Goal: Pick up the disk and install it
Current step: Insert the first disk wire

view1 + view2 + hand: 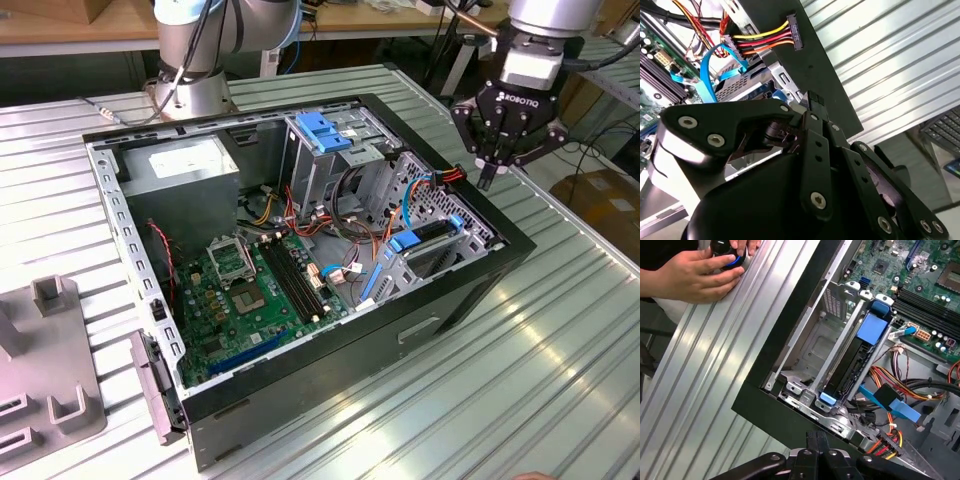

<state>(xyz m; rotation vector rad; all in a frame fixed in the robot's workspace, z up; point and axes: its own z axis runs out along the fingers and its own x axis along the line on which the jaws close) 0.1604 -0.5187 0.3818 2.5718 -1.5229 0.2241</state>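
The disk [437, 235] stands on edge in a drive bay at the near right corner of the open computer case [300, 385], its blue carrier rail showing at both ends. In the first wrist view the disk [855, 360] sits slotted between metal bay walls, with a blue tab at each end. My gripper [487, 175] hangs above the case's right wall, just outside and above the bay. Its fingers [812, 440] are shut together with nothing between them. In the second wrist view my gripper [815, 100] points at the case's rim.
A person's hands [690, 275] work a round black device on the ribbed table beside the case. Loose power wires with a connector [792, 32] and a blue flat cable [890, 402] lie near the bay. A tall cage with a blue latch [325, 135] stands behind. A grey fixture [50, 380] sits at the exterior view's left.
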